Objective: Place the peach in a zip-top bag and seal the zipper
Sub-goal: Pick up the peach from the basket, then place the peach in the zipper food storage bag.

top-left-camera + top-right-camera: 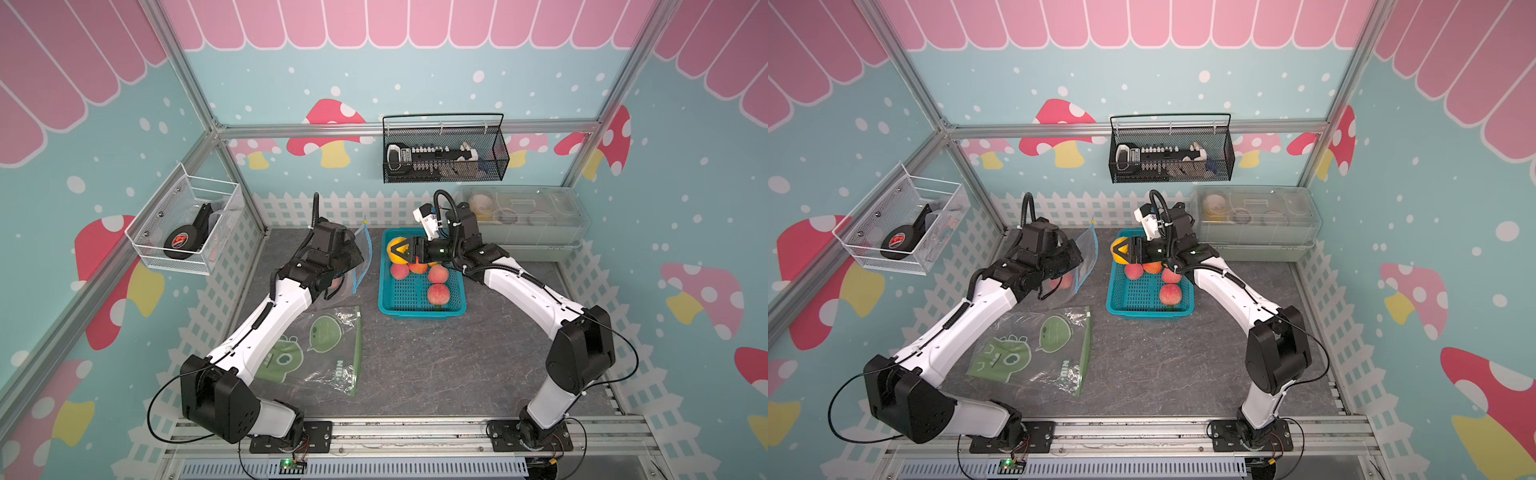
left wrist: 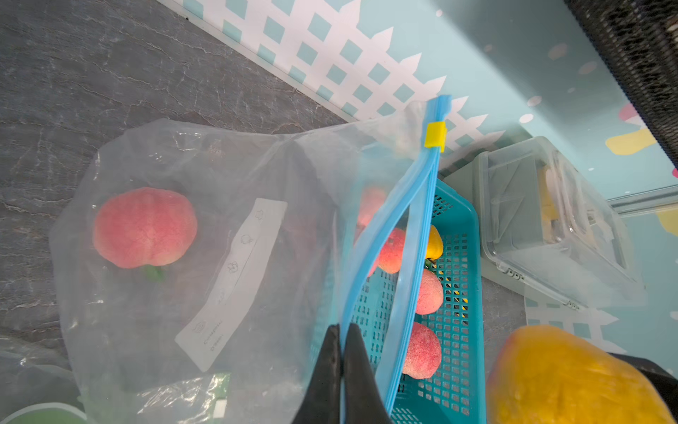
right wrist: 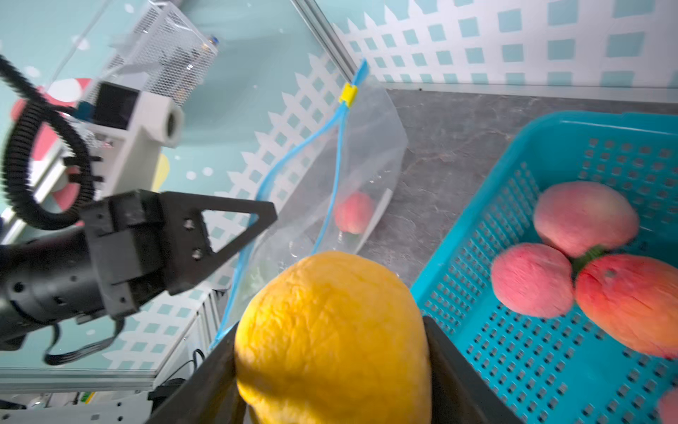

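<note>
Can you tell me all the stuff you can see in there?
clear bag: one, see-through, table's left side
zipper: one, blue with yellow slider, bag's top edge, open
bagged peach: one, pink, inside the clear bag
basket: one, teal, middle of the table towards the back
loose peaches: five, pink to orange-red, in the basket
yellow fruit: two, one over the basket's far end, one in the basket
green bag: one, flat on the table by the left arm
black wire basket: one, back wall
white wire basket: one, left wall
clear box: one, table's back right
left fingers: two, black, pinching the clear bag's edge
right fingers: two, black, either side of one yellow fruit
</note>
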Controlling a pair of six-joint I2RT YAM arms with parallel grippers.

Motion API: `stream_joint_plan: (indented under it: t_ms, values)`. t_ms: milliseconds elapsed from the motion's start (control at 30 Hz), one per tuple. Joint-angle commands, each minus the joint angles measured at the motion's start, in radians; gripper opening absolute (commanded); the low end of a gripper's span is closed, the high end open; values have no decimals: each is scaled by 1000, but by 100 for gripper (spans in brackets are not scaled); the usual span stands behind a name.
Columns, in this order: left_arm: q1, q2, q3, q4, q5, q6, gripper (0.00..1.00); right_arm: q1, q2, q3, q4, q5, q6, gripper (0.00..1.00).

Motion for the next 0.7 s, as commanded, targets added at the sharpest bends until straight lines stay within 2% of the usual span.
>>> stream_joint_plan:
  t_ms: [0, 333, 667]
  values:
    - [5, 7, 18, 1, 28, -11, 0, 32, 53, 51, 132, -84, 105, 61]
    - [5, 11, 27, 1, 45, -1, 0, 82, 227, 207, 128, -81, 154, 61]
    - [5, -2, 38, 11, 60, 8, 0, 119, 302, 369, -205, 142, -3, 63]
